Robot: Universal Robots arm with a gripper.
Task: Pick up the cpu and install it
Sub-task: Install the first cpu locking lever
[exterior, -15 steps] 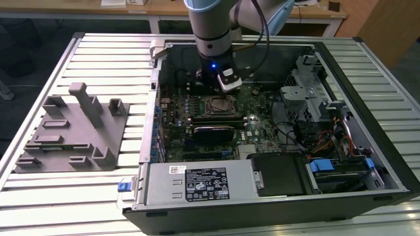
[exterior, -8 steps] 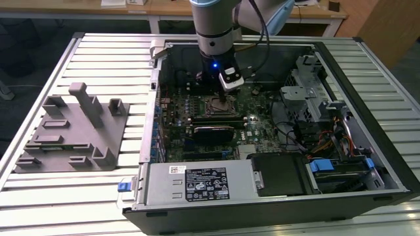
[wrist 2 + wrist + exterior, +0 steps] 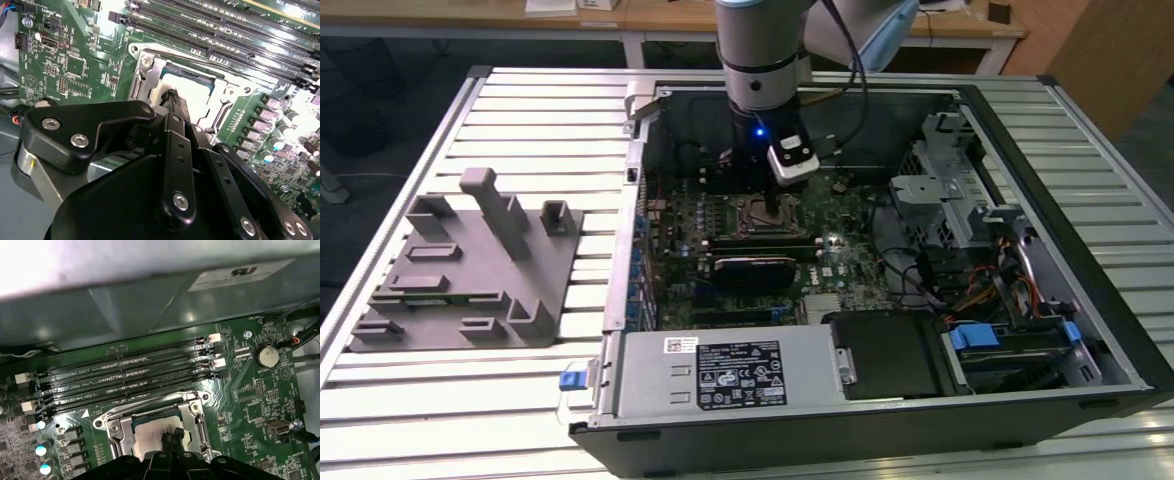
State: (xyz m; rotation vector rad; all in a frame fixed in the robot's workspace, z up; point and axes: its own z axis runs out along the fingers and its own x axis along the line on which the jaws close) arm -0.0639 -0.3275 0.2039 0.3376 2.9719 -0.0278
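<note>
The cpu [image 3: 147,432] [image 3: 195,90], a pale silver square chip, lies flat inside the open metal frame of the motherboard socket [image 3: 192,407] [image 3: 150,62]. My gripper [image 3: 168,436] [image 3: 173,96] hangs straight over it with its dark fingertips drawn together, resting on or just above the chip's top; I cannot tell if they touch. In the exterior view the arm reaches down into the open computer case, and the gripper [image 3: 754,192] sits right over the socket [image 3: 767,212].
Memory slots [image 3: 130,375] run beside the socket. A black finned module [image 3: 754,268] and the power supply [image 3: 720,375] lie nearer the case front. A drive cage [image 3: 947,190] with cables stands at the exterior view's right. A grey block with posts [image 3: 467,270] sits outside the case.
</note>
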